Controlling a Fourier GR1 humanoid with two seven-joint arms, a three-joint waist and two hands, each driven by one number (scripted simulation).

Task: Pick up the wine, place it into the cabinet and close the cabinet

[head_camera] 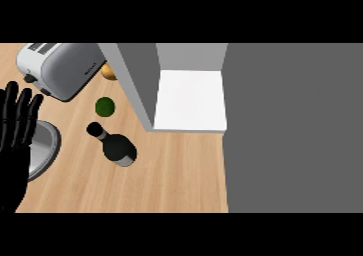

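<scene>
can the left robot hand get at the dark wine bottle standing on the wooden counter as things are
Probably yes. The left robot hand is open at the view's left edge, and only the metal dish's rim and bare light wooden counter lie between it and the dark glass wine bottle; the round metal dish sits below the hand.

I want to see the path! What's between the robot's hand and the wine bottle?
In the head view, the left hand and the wine bottle have a metal bowl's rim, then bare counter, between them.
</scene>
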